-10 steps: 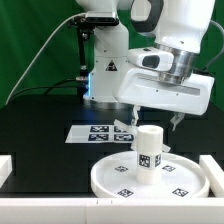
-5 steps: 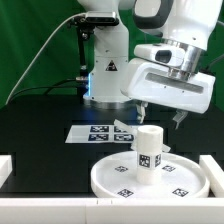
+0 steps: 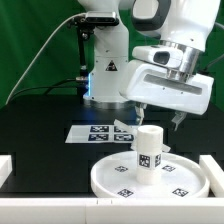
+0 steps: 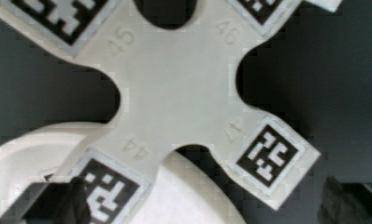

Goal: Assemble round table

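The large rimmed round disc lies flat at the front of the table. The short cylindrical post stands upright on its middle. The cross-shaped piece stands tilted just behind the disc, partly hidden by the post. In the wrist view the cross-shaped piece fills most of the frame, with the disc's rim at one corner. My gripper hangs open and empty above the cross-shaped piece, behind the post. Its dark fingers show at both lower corners of the wrist view, wide apart.
The marker board lies flat to the exterior view's left of the cross-shaped piece. White bars stand at the front left and front right of the black table. The robot's base stands at the back.
My gripper has shifted a little toward the exterior view's right. The disc, post and cross-shaped piece have not moved.
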`<action>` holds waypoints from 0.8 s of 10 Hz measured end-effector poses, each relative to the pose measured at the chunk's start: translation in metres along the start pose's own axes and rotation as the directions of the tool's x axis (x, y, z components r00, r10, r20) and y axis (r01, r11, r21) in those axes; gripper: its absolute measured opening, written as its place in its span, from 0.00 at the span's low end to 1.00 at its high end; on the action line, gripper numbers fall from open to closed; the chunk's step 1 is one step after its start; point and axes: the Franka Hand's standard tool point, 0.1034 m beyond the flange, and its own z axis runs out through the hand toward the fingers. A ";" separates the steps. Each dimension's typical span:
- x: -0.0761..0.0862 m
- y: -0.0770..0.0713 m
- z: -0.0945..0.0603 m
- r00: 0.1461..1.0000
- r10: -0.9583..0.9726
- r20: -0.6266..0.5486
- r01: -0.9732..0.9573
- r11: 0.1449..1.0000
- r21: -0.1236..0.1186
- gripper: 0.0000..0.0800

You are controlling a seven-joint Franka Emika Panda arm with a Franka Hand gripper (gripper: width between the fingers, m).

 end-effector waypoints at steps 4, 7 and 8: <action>0.002 -0.011 0.008 0.997 -0.040 -0.062 0.039 0.999 -0.030 0.81; 0.003 -0.011 0.009 0.998 -0.020 -0.061 0.018 1.000 -0.021 0.81; 0.001 -0.011 0.009 0.999 0.002 -0.045 -0.003 1.000 -0.023 0.81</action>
